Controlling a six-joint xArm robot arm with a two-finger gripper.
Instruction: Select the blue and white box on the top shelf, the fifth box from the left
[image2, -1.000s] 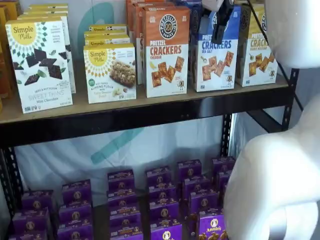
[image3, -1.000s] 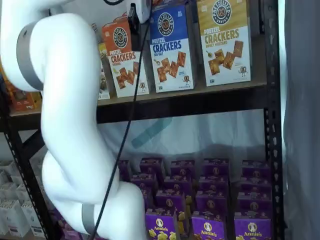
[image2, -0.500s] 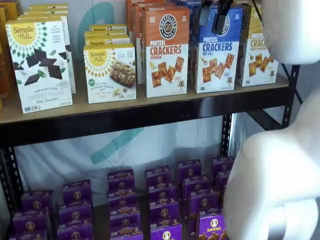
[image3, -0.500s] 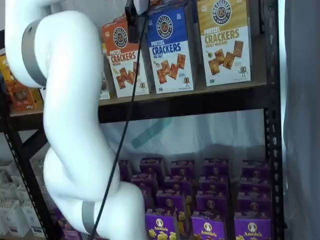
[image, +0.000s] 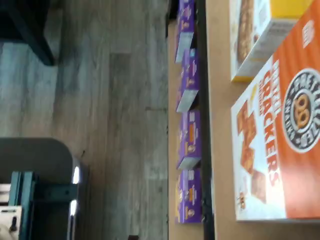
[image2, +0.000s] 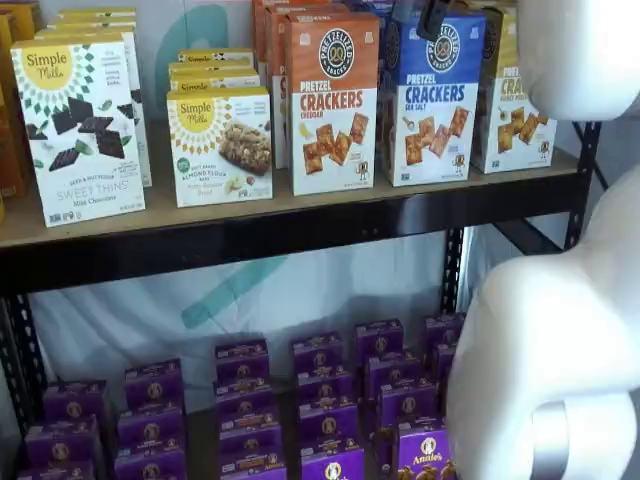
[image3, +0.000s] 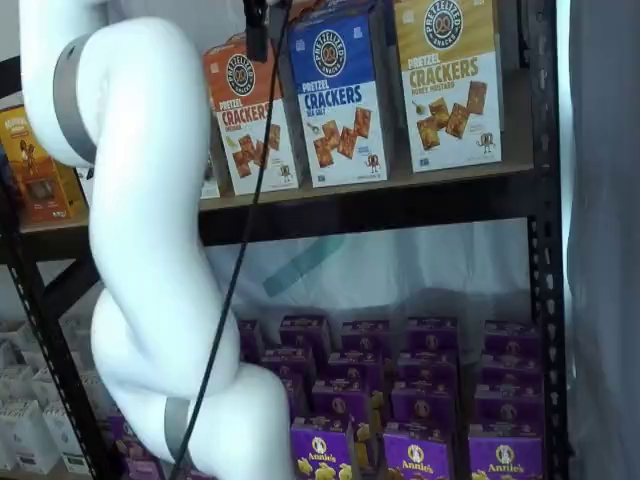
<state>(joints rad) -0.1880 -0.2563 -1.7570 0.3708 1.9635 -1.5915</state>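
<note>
The blue and white box (image2: 433, 100) stands upright on the top shelf (image2: 300, 232), between an orange-topped box (image2: 333, 100) and a yellow-topped box (image2: 515, 100). It also shows in a shelf view (image3: 337, 95), on the same shelf (image3: 400, 205). My gripper (image2: 437, 18) shows only as black fingers hanging from the view's top edge, in front of the blue box's upper part. In a shelf view the gripper (image3: 257, 30) hangs in front of the orange-topped box (image3: 248, 115). No gap shows between the fingers. The wrist view shows the orange-topped box (image: 280, 130), not the blue one.
Simple Mills boxes (image2: 80, 125) stand at the shelf's left. Several small purple boxes (image2: 330, 400) fill the lower level, also seen in the wrist view (image: 189, 125). My white arm (image3: 140, 240) fills the foreground. A black upright (image3: 545, 240) edges the shelf's right.
The gripper has risen: its fingers were over the blue box's front and now hang at the top edge of both shelf views. The blue box has shifted slightly; the other boxes have not moved.
</note>
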